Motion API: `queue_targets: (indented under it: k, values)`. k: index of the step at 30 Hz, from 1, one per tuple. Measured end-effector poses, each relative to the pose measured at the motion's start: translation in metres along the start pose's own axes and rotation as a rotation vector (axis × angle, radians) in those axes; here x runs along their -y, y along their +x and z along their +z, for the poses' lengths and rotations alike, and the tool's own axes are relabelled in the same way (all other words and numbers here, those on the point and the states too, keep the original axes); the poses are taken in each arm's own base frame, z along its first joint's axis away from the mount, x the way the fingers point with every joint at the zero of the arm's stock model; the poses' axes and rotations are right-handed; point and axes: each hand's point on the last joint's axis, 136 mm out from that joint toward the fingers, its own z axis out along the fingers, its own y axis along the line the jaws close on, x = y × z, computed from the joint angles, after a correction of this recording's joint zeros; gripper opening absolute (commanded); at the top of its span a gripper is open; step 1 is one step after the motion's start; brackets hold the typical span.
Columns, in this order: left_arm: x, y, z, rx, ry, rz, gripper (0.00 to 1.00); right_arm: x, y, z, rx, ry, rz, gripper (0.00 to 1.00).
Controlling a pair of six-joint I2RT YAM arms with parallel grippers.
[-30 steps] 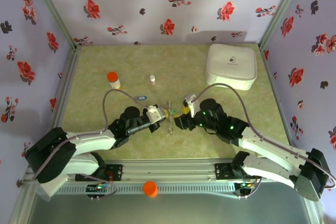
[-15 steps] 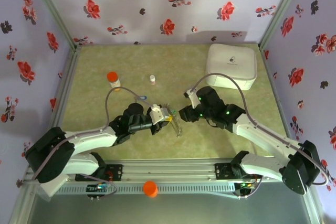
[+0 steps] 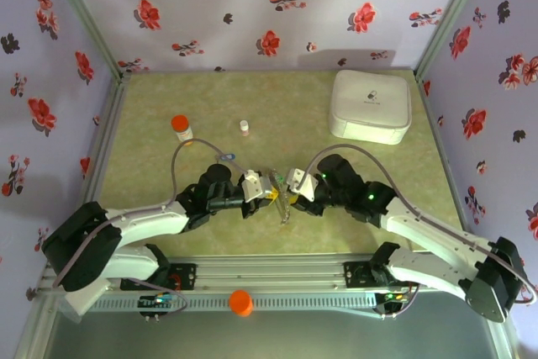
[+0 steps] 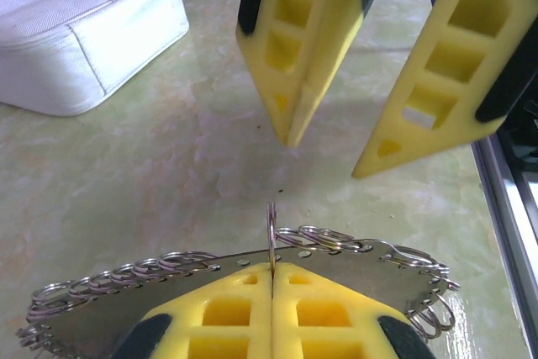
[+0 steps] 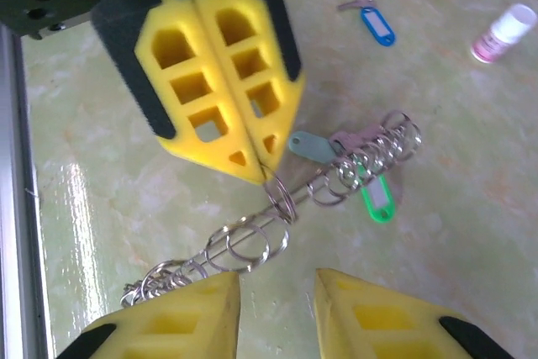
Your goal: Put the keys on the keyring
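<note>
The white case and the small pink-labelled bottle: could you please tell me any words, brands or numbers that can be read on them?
On the white case: a small dark emblem on the lid, too small to read.
On the small bottle: a pink label, too blurred to read.
No text is legible anywhere else.

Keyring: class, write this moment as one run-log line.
left pincer: shut on keyring | right pincer: open, near keyring | blue key: apart from keyring

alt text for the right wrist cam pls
The left gripper, shut, pinches one small ring of the keyring; the right gripper, open, hovers just short of it. A green key lies at the keyring's far end, a blue key apart beyond.
</note>
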Motion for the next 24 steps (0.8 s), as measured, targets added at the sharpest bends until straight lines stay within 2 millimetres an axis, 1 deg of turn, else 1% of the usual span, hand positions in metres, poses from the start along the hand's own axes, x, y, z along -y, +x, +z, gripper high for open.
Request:
queue_targets:
  k: [4,8,12,15,18,21,24]
  values:
    - [0.003,0.000,-0.001,0.012,0.014,0.042,0.00,-0.007,0.002,0.011,-0.014,-0.044,-0.059,0.22]
    - [0.008,0.003,-0.002,0.024,0.028,0.072,0.00,-0.008,-0.002,0.014,0.004,-0.049,-0.084,0.19]
    - [0.010,0.004,-0.003,0.027,0.035,0.097,0.00,-0.006,-0.006,0.013,0.015,-0.035,-0.099,0.22]
    - [0.010,0.005,-0.003,0.026,0.037,0.112,0.00,-0.003,-0.008,0.007,0.028,-0.006,-0.113,0.26]
    - [0.011,0.005,-0.003,0.028,0.040,0.128,0.00,-0.001,-0.012,0.001,0.043,0.011,-0.121,0.26]
    - [0.012,0.004,-0.003,0.029,0.043,0.140,0.00,-0.003,-0.011,0.003,0.041,0.000,-0.122,0.26]
    - [0.013,0.004,-0.002,0.029,0.045,0.147,0.00,-0.008,-0.008,0.009,0.027,-0.026,-0.122,0.25]
